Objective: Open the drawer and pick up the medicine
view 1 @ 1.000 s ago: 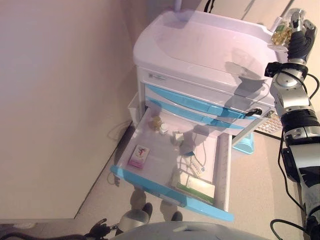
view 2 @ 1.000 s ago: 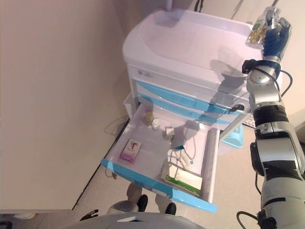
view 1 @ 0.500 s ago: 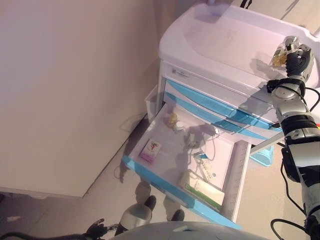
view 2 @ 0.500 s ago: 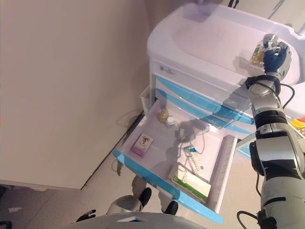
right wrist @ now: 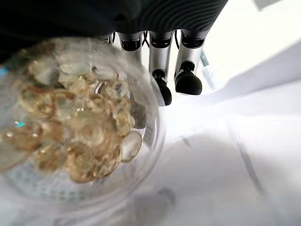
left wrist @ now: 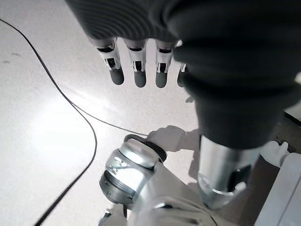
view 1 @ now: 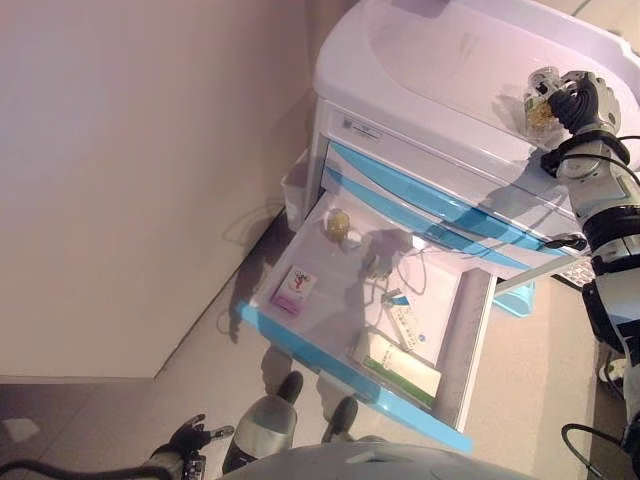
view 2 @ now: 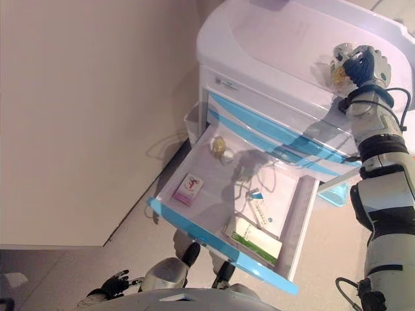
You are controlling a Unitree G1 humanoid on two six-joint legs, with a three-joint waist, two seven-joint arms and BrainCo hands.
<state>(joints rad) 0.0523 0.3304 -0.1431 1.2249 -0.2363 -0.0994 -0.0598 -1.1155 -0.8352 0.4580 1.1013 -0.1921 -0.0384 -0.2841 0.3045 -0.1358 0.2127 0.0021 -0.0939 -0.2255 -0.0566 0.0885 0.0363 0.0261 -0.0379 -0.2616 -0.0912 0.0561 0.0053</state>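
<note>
My right hand (view 1: pixel 583 100) is shut on a clear bottle of yellow capsules (view 1: pixel 540 96), held just above the right part of the white cart's top (view 1: pixel 440 60). The right wrist view shows the capsule bottle (right wrist: pixel 80 136) close up, with fingers (right wrist: pixel 160 52) curled past it. Below, the lowest drawer (view 1: pixel 340 368) with a blue front stands pulled out. In it lie a pink box (view 1: pixel 295 290), a small yellowish bottle (view 1: pixel 338 222), a green and white box (view 1: pixel 396 363) and a flat packet (view 1: pixel 410 326). My left hand (left wrist: pixel 136 70) hangs low over the floor, fingers straight, holding nothing.
The cart has two more blue-fronted drawers (view 1: pixel 420 205), both closed, above the pulled-out one. A beige wall (view 1: pixel 130 170) runs along the left. A white side bin (view 1: pixel 295 192) hangs on the cart's left, a blue bin (view 1: pixel 517 300) on its right.
The camera has shifted. My right hand, still holding the capsule bottle, has come down and inward, from beyond the cart's right edge to just over its top.
</note>
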